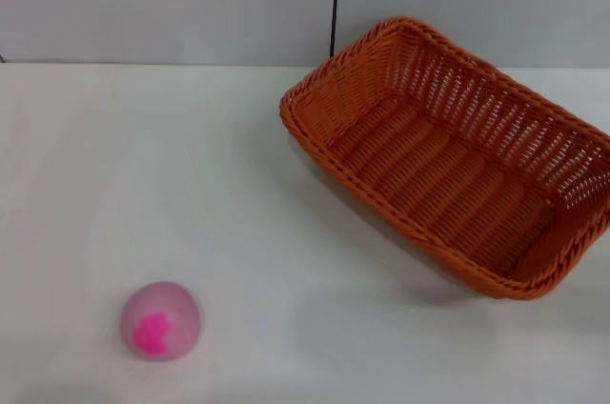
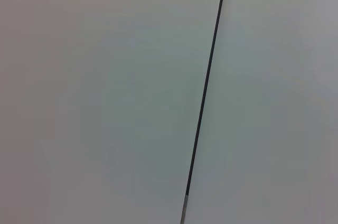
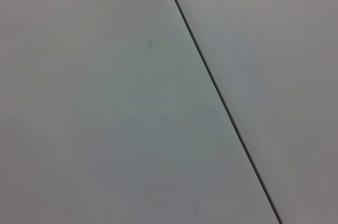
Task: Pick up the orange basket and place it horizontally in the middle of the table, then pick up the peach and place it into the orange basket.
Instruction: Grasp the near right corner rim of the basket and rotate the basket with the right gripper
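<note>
The orange basket (image 1: 456, 158) lies on the white table (image 1: 191, 185) at the right of the head view, turned diagonally, its far corner toward the back wall and its near corner running off the right edge. Its inside is empty. The peach (image 1: 161, 320) rests at the front left, pale pink with its magenta blotch facing me, well apart from the basket. Neither gripper appears in any view. Both wrist views show only a plain grey wall with a thin dark seam.
A grey wall (image 1: 172, 4) rises behind the table's back edge, split by a dark vertical seam (image 1: 335, 4). Bare tabletop stretches between the peach and the basket.
</note>
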Robot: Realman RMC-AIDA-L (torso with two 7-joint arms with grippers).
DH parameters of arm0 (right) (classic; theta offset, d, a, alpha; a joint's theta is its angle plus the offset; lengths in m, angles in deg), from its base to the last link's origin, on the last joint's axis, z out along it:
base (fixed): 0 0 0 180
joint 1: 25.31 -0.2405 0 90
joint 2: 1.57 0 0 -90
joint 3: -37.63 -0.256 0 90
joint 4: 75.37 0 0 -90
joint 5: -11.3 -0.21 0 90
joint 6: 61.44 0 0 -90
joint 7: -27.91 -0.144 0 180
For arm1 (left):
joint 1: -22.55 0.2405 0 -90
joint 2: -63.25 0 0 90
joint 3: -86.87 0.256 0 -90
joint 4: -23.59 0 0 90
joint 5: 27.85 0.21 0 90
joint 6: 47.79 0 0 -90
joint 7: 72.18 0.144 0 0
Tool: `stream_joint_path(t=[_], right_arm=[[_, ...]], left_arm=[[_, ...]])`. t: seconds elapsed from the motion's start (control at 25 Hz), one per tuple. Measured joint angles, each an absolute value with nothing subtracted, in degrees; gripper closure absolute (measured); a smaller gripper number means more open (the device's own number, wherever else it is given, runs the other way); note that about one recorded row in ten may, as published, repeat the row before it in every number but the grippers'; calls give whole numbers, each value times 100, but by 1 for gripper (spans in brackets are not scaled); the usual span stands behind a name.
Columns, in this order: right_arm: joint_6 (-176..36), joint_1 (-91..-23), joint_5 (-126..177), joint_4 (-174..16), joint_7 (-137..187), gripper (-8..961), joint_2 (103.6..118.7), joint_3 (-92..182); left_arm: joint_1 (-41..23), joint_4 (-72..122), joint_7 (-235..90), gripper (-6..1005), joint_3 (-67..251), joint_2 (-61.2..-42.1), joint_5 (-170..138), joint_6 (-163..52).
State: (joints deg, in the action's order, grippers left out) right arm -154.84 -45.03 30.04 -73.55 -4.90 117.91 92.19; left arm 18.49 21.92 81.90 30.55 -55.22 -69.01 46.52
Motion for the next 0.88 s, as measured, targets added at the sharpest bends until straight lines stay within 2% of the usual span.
stream_joint_path(t=[0.04, 0.28, 0.64, 0.88], right_arm=[[-15484, -4503, 3004, -7355, -490, 210, 11791, 9219], [-15276, -4562, 3048, -7357, -897, 217, 11773, 9222], [-15250, -4503, 3059, -7352, -946, 225, 11776, 9221], [-15287, -4283, 3716, -7638, -1048, 231, 11712, 9222]], left_arm=[[1850, 2161, 8197, 420, 3053, -5517, -6904, 4652], [1851, 2150, 8196, 431, 3053, -5523, -6904, 4645], [1796, 2210, 8137, 345, 3053, -5485, -6882, 4604], [1729, 2238, 8125, 270, 3090, -5471, -6865, 4577]])
